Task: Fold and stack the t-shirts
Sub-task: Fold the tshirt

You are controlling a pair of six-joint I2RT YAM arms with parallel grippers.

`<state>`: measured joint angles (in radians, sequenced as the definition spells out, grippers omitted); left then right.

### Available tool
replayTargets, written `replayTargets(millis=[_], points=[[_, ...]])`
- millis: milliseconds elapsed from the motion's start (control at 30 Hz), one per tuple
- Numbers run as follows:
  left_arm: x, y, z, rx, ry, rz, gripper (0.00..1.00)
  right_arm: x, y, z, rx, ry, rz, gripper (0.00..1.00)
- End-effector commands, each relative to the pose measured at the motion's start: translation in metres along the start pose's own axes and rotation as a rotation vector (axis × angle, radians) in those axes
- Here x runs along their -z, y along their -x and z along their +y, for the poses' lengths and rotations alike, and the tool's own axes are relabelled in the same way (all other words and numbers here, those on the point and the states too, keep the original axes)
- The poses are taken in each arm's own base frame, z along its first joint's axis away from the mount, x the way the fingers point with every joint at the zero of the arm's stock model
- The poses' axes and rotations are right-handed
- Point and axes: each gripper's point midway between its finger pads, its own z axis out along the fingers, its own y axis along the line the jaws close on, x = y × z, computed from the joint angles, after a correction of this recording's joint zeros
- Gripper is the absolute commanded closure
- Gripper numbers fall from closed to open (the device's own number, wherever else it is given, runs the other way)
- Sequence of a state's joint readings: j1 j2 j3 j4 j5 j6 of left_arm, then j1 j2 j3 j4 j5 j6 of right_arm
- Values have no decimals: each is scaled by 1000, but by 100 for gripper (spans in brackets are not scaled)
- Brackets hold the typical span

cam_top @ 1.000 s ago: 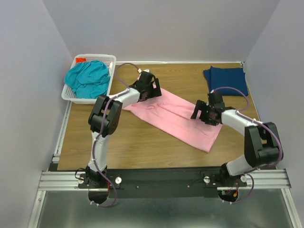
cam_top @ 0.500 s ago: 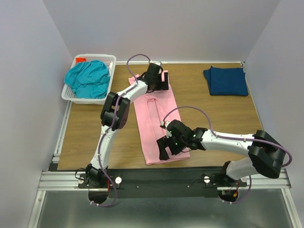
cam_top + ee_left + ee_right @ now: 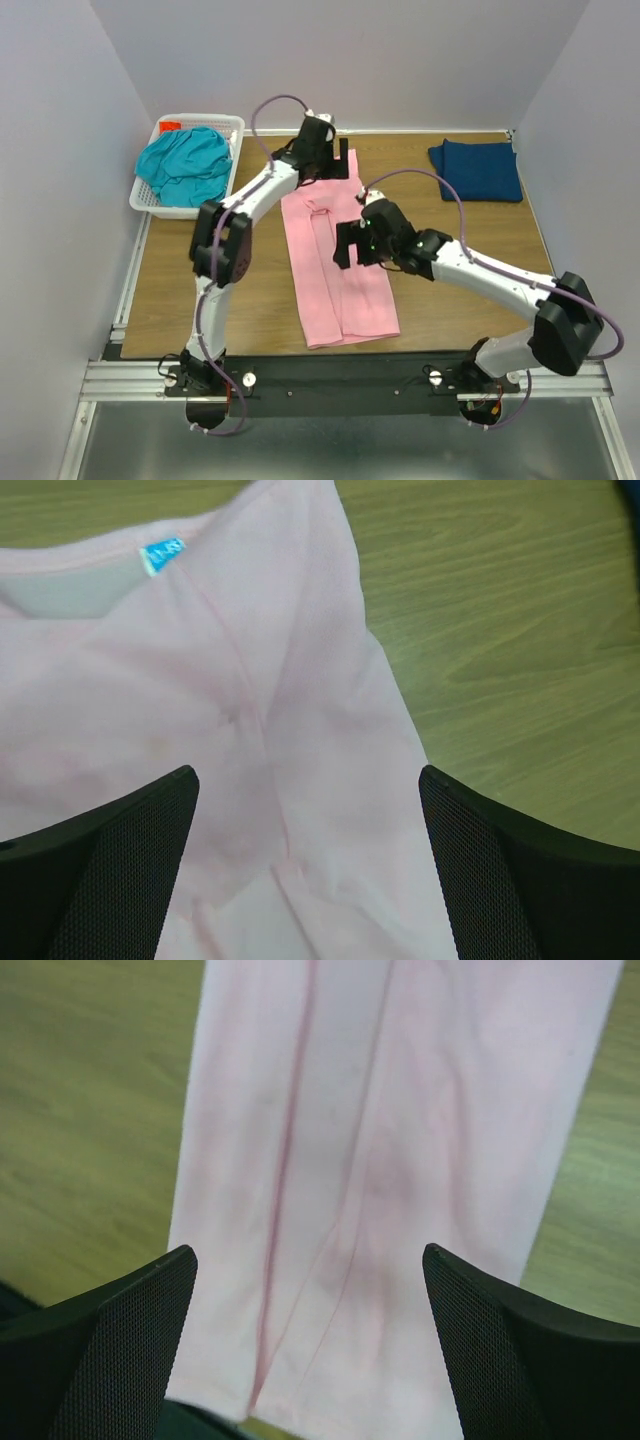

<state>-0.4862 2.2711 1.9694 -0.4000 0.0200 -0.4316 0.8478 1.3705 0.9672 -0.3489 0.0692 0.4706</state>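
Note:
The light pink t-shirt [image 3: 335, 290] lies flat on the table as a long narrow strip, sides folded in, collar at the far end. In the left wrist view its collar and blue label [image 3: 162, 555] show beyond my left gripper [image 3: 310, 880]. My left gripper [image 3: 338, 166] hovers open over the collar end, holding nothing. Over the shirt's middle my right gripper [image 3: 347, 246] is open and empty; in its wrist view the pink t-shirt [image 3: 400, 1160] fills the span under the gripper [image 3: 310, 1350]. The navy t-shirt [image 3: 478, 170] lies folded at the far right. The teal t-shirt [image 3: 185, 165] is bunched in the basket.
The white lattice basket [image 3: 232, 122] stands at the far left corner of the wooden table [image 3: 236, 309]. Grey walls close in on three sides. A metal rail [image 3: 340, 378] with both arm bases runs along the near edge.
The pink t-shirt went from lying diagonally to lying lengthwise. The right gripper moved from the near hem up to the shirt's middle. The left gripper stayed near the collar.

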Motion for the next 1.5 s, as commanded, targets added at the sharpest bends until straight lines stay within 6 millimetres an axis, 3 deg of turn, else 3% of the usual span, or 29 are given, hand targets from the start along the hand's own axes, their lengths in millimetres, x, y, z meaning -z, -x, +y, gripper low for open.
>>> replayTargets(millis=[0, 33, 67, 100, 133, 167, 200, 233, 267, 333, 367, 400, 433, 467, 533, 567, 600, 633, 700, 833, 1133, 1300, 1467], points=[[138, 106, 10, 50, 19, -343, 2, -27, 28, -38, -38, -156, -20, 0], [151, 109, 16, 60, 23, -376, 2, -31, 44, -37, -35, -154, -41, 0], [171, 102, 37, 108, 74, -389, 2, -43, 46, -37, -25, -151, -22, 0], [179, 96, 46, 126, 102, -390, 2, -50, 53, -42, -26, -165, -21, 0], [175, 68, 62, 144, 150, -344, 2, -52, 80, -41, -16, -167, -70, 0], [195, 66, 72, 202, 200, -388, 2, -58, 92, -47, 1, -198, -88, 0], [199, 54, 78, 225, 220, -382, 2, -83, 86, -59, 17, -236, -44, 0], [190, 20, 91, 235, 246, -329, 2, -87, 115, -57, 32, -235, -94, 0], [204, 16, 87, 248, 218, -349, 2, -100, 120, -61, 27, -244, -88, 0], [209, -1, 85, 279, 178, -355, 2, -137, 119, -87, -5, -269, -44, 0], [212, -23, 89, 286, 172, -334, 2, -143, 141, -88, -27, -263, -84, 0], [213, -34, 88, 294, 154, -325, 2, -150, 145, -96, -38, -274, -86, 0], [214, -38, 87, 310, 138, -338, 2, -162, 144, -101, -37, -280, -76, 0], [208, -62, 93, 306, 139, -299, 2, -179, 137, -108, -25, -287, -51, 0], [214, -67, 81, 307, 54, -321, 2, -192, 152, -108, -6, -279, -77, 0], [209, -87, 83, 313, 45, -288, 2, -208, 141, -115, 2, -297, -49, 0], [215, -81, 73, 312, -15, -325, 2, -212, 151, -115, 10, -296, -68, 0], [212, -94, 75, 315, -25, -309, 2, -216, 150, -117, 21, -301, -66, 0], [215, -94, 71, 321, -52, -327, 2, -230, 141, -129, 18, -325, -47, 0], [211, -108, 64, 306, -97, -272, 2, -238, 122, -157, -27, -393, -12, 0], [191, -128, 54, 329, -148, -177, 2, -218, 101, -220, -145, -577, -2, 0], [181, -145, 41, 276, -185, -96, 2, -218, 115, -226, -126, -539, -8, 0], [177, -177, 43, 245, -151, 14, 2, -213, 136, -214, -87, -482, -35, 0]])
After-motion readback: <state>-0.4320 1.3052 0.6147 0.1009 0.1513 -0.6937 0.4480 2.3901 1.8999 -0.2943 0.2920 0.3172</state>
